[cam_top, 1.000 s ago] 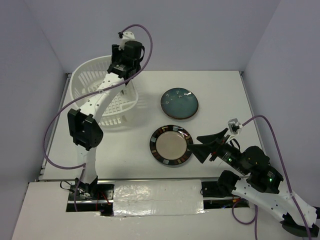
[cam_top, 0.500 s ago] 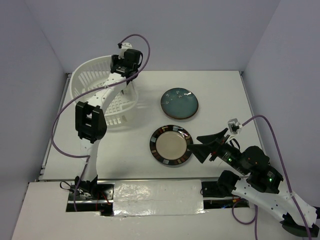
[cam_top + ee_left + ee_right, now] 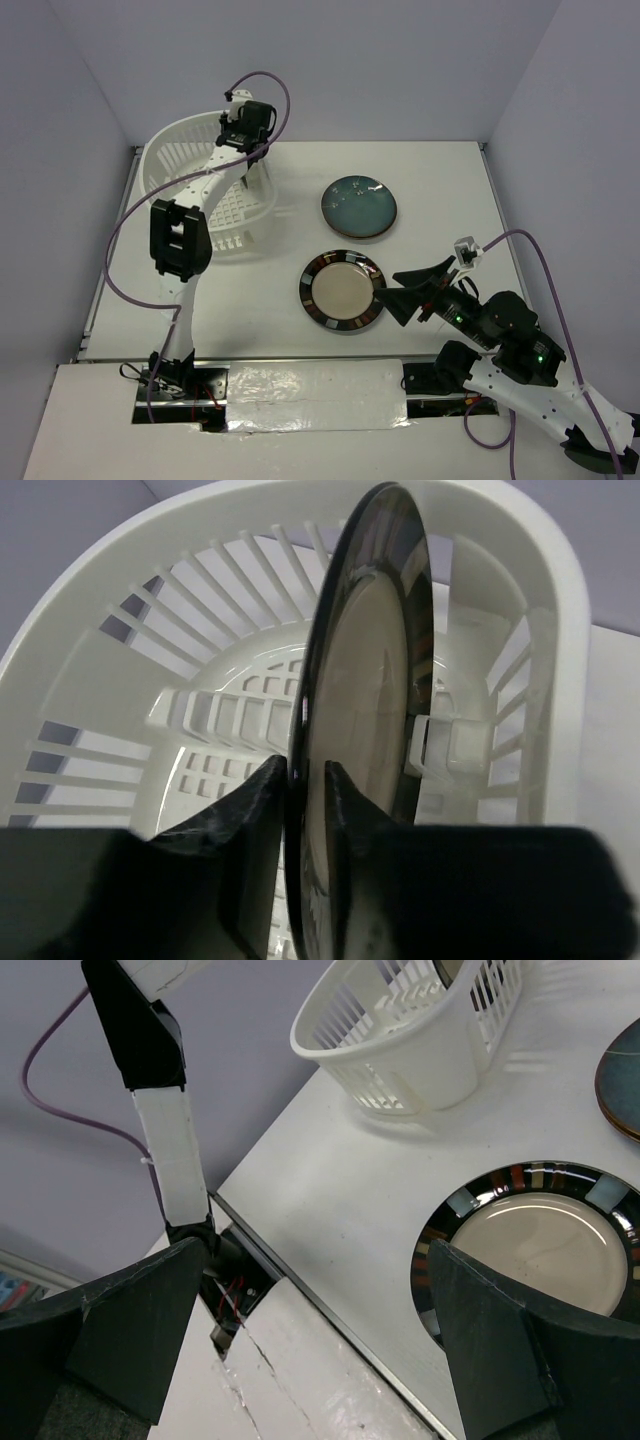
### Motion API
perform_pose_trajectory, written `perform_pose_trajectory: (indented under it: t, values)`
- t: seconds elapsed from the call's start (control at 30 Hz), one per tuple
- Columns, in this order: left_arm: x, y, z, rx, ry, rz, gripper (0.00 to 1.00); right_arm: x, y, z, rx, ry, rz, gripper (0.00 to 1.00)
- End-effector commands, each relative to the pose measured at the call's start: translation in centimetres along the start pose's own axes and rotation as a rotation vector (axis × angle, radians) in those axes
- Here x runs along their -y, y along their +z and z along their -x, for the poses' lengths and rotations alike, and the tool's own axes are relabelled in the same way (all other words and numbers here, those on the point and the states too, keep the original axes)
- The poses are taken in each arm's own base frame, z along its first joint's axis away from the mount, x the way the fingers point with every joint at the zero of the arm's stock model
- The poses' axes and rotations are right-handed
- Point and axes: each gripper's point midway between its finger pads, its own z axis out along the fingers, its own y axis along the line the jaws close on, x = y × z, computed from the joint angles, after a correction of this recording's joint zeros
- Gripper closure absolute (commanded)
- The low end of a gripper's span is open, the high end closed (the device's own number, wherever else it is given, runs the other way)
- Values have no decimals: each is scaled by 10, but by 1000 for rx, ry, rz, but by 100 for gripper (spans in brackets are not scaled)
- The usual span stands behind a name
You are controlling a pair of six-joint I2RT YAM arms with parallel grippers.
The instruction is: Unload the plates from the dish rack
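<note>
1. White plastic dish rack point(image 3: 170, 170) sits at the far left of the table point(image 3: 450, 190), and an upright plate point(image 3: 370, 730) with a dark rim stands on edge inside it.
2. Left gripper point(image 3: 300, 772) reaches down into the rack, fingers point(image 3: 262, 810) pinched on the upright plate's rim, one on each side.
3. Out on the table, right of the rack, a teal plate point(image 3: 358, 207) lies flat.
4. Nearer the arms, a beige plate point(image 3: 342, 290) with a glossy black-brown rim lies flat too, close to the teal plate but not touching it.
5. Right gripper point(image 3: 392, 290) hovers at the beige plate's right edge, jaws spread wide, holding nothing.
</note>
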Motion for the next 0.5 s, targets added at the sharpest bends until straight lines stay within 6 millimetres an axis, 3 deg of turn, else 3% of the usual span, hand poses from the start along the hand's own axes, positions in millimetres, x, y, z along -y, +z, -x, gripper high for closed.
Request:
perform_pose_trajectory:
  t: [0.0,0.07,0.1,0.33,0.47]
  values:
    - [3,7,3,8,-17,8,71,-10,-2,13,32,-8,27,1]
    - [1,7,7,18,-19,15,84,-10,-2,14,34,-7,27,1]
    - [-1,6,13,31,-13,23,99,-10,-2,14,33,-7,28,1]
    - [-16,4,51,102,4,108,100,-8,-1,14,31,-12,18,1]
    - [-36,-4,67,129,-26,142,100,-8,0,12,29,-10,20,1]
